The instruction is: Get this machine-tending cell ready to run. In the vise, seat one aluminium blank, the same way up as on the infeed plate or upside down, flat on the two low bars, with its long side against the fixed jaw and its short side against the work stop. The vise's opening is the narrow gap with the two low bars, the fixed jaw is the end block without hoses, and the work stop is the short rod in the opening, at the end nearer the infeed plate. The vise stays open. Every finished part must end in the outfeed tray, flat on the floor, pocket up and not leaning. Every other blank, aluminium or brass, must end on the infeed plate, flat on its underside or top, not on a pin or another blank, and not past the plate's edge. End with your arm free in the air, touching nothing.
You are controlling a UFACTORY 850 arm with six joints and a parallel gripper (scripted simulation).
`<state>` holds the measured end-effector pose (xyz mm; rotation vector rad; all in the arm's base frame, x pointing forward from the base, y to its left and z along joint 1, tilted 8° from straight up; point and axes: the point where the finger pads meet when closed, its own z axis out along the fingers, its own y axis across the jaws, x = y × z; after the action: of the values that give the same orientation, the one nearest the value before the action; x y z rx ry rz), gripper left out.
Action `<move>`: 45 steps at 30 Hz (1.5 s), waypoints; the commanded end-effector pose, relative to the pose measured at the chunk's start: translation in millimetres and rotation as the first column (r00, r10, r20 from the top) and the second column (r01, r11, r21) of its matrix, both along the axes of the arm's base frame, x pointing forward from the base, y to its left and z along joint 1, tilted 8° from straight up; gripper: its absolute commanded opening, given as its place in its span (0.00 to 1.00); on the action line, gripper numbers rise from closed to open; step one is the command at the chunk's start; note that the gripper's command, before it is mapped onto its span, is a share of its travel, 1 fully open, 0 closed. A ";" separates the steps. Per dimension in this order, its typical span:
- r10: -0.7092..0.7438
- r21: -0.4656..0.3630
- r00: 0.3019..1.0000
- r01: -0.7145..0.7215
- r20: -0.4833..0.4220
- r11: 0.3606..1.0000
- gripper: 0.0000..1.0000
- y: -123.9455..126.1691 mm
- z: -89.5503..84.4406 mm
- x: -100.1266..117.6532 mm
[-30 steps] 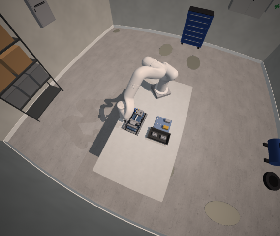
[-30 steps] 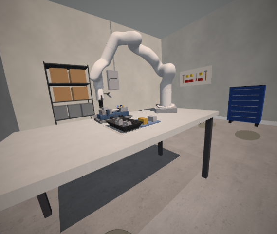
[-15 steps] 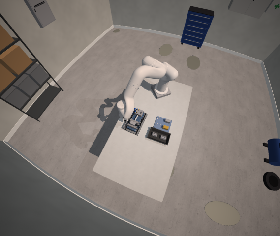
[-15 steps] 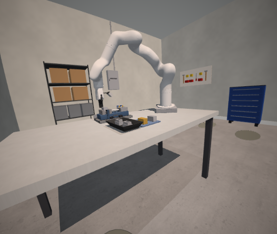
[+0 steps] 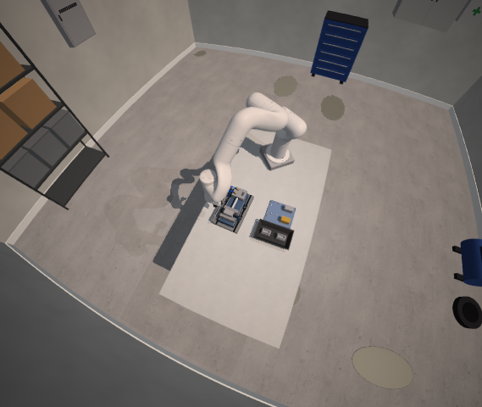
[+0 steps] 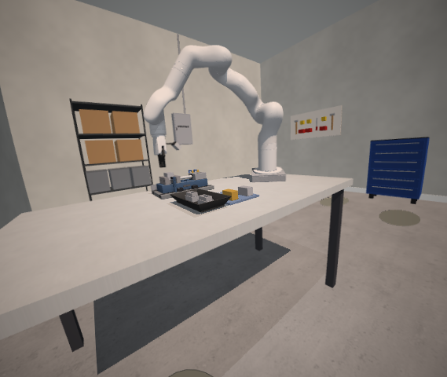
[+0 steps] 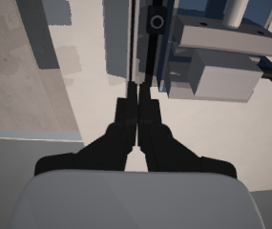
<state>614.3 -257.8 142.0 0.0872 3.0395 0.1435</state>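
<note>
My gripper [image 6: 161,160] is shut with nothing between its fingers and hangs in the air above the outer side of the vise [image 6: 181,181]. In the wrist view the shut fingertips [image 7: 137,92] are over the vise's dark side rail [image 7: 155,22], beside a grey block [image 7: 219,76]. In the overhead view the vise [image 5: 235,208] holds a grey piece [image 5: 230,212] in its middle; I cannot tell how it sits. The blue infeed plate [image 5: 281,212] carries a grey blank [image 5: 289,207] and a brass blank [image 5: 284,219]. The black outfeed tray [image 5: 273,235] holds two grey parts [image 5: 264,233] [image 5: 280,236].
The arm's base [image 5: 276,158] stands at the table's far end. The vise sits close to the table's left edge [image 5: 192,219]. A shelf rack [image 5: 17,109] and a blue cabinet [image 5: 339,46] stand away from the table.
</note>
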 end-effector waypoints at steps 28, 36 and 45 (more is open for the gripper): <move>0.000 -0.001 1.000 0.000 0.002 1.000 0.00 -3.8 39.1 -3.3; 0.000 -0.001 1.000 0.000 0.002 1.000 0.00 -3.8 39.1 -3.3; 0.000 -0.001 1.000 0.000 0.002 1.000 0.00 -3.8 39.1 -3.3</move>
<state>610.4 -261.2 179.9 0.0872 3.0397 0.1437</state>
